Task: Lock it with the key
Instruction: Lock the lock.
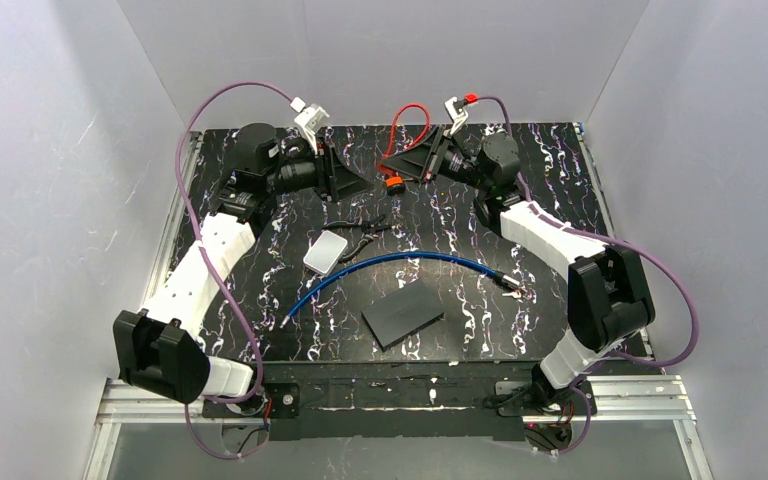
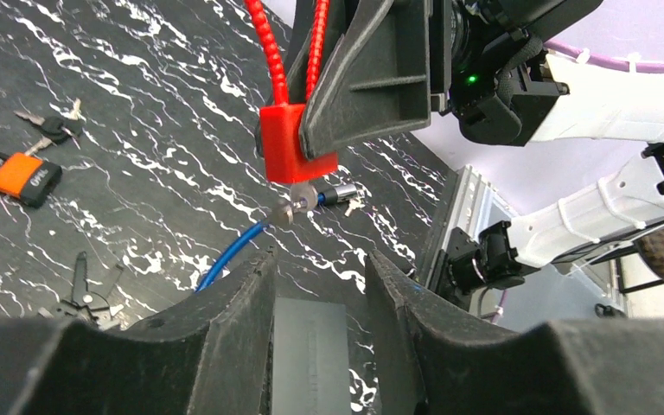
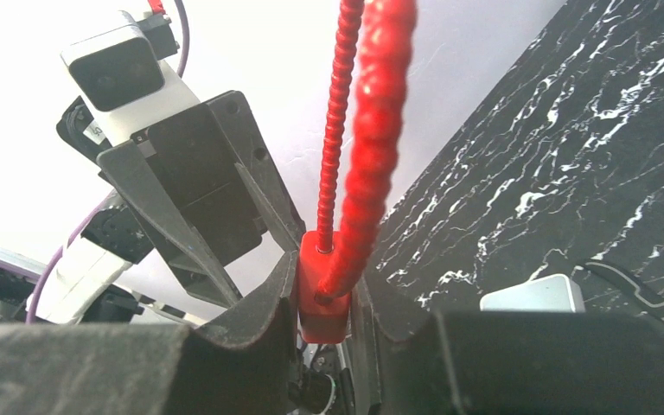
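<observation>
Closest to the left wrist lens, my left fingers (image 2: 233, 328) stand apart with a clear gap between them and nothing in it, so the left gripper (image 2: 320, 268) is wide. Straight ahead of that gap hangs a red lock body (image 2: 285, 138), pinched between the fingers of my right gripper (image 3: 322, 298), which is closed narrow on it. The ribbed red cable (image 3: 372, 130) rises from the body in a loop.

I take the white box (image 1: 325, 250) on the black marbled table (image 1: 460, 210) as my mark. The blue cable lock (image 1: 410, 256) lies flat on the table just on the near side of that box. It curves from a point nearer my bases and a little to the left of the box, past it, and away to the right. Its dark metal end piece (image 1: 505, 283) rests well to the right of the box.

Both grippers are on the far side of the box, toward the back edge, facing each other, well apart from the blue cable. From the left wrist the cable's end shows behind and below the red body. An orange padlock (image 1: 393, 183) sits beyond the box to its right, between the two grippers and below them. A dark flat plate (image 1: 403, 315) lies nearer my bases than the box, just past the cable's arc.
</observation>
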Available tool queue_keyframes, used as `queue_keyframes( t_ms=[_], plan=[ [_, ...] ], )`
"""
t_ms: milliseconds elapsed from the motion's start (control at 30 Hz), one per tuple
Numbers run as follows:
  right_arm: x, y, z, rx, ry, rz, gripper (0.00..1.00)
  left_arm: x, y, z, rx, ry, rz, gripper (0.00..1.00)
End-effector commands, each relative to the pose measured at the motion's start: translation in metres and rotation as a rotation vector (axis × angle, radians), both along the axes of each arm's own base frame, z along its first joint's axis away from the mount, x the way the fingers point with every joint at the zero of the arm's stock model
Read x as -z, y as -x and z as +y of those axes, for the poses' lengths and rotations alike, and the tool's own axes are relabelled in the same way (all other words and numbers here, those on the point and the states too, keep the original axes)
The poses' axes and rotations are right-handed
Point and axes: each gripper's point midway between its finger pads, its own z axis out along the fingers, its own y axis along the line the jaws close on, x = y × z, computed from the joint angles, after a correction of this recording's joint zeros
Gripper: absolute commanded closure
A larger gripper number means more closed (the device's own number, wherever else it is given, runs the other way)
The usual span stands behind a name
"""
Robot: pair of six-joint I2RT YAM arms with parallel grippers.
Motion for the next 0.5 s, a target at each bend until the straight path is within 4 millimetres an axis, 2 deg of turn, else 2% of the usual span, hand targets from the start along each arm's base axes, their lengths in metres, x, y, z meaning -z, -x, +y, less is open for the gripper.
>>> queue_keyframes(
  t_ms=[0,133,467],
  plan=[
    [-0.034,0.012,-0.001,-0.014,-0.084,-0.096,0.99,-0.022,-0.002,-0.007,0.003,-0.011,-0.111,0.6],
    [-0.035,0.018,0.002,-0.033,-0.086,-0.108,0.99,-0.019,0.0,-0.013,0.02,-0.016,-0.109,0.54],
    [-0.036,0.029,0.01,-0.071,-0.091,-0.123,0.99,-0.014,-0.003,-0.019,0.019,-0.022,-0.093,0.54]
  ],
)
